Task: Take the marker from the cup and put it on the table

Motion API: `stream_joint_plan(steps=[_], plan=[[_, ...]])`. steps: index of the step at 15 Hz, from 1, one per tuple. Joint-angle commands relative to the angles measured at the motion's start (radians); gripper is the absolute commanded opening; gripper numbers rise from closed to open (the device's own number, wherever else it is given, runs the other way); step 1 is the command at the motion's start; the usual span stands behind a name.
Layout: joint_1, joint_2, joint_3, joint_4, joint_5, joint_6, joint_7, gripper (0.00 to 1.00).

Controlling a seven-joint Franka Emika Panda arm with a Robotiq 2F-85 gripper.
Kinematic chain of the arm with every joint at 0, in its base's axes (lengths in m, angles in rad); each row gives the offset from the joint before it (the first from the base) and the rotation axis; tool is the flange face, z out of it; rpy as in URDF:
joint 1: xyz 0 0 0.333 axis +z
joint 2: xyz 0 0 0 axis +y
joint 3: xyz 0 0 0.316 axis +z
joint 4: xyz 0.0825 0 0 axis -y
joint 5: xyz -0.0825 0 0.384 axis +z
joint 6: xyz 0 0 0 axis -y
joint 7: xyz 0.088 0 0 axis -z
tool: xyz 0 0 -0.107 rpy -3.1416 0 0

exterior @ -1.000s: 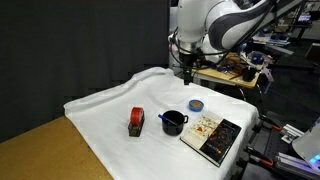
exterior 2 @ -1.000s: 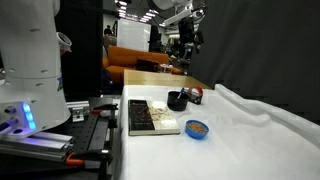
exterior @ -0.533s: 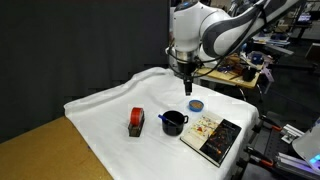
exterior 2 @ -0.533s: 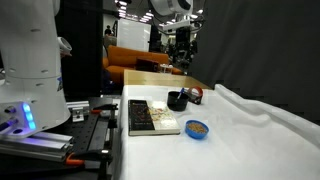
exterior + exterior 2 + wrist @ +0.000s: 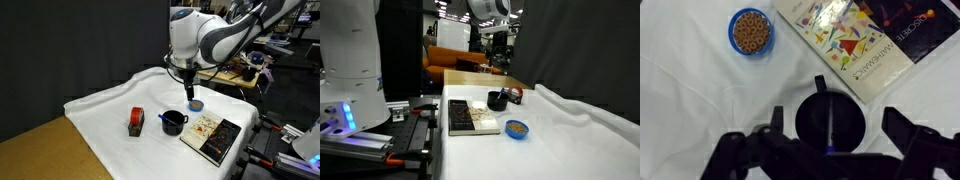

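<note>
The dark mug-like cup [image 5: 174, 122] stands on the white-draped table [image 5: 105, 108]; it also shows in the other exterior view [image 5: 497, 100]. In the wrist view the cup [image 5: 810, 118] is seen from straight above, handle pointing up in the picture. The marker [image 5: 829, 122] stands inside it as a thin pale streak with a blue end near the rim. My gripper [image 5: 189, 93] hangs well above the cup, open and empty. In the wrist view its two fingers [image 5: 833, 113] sit on either side of the cup. The gripper also shows high above the table in an exterior view [image 5: 498, 66].
A red-and-black blocky object [image 5: 136, 121] stands beside the cup. A small blue dish [image 5: 750, 31] of brown bits and a colourful book [image 5: 865, 42] lie near it. A bare wooden table corner [image 5: 40, 150] shows. Robot gear lies past the table edge [image 5: 360, 140].
The arm has swung sideways and lowered a little, bringing the open gripper over the cup. The cup, marker and other objects have not moved.
</note>
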Motion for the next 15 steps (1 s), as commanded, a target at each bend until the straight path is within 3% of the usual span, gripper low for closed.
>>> stream_joint_plan(steps=[1,7,15], plan=[[0.007,0.000,-0.006,0.003,0.002,-0.003,-0.002,1.00],[0.017,0.028,-0.005,0.046,-0.010,-0.028,0.003,1.00],[0.088,0.133,-0.003,0.191,-0.060,-0.076,0.016,1.00]])
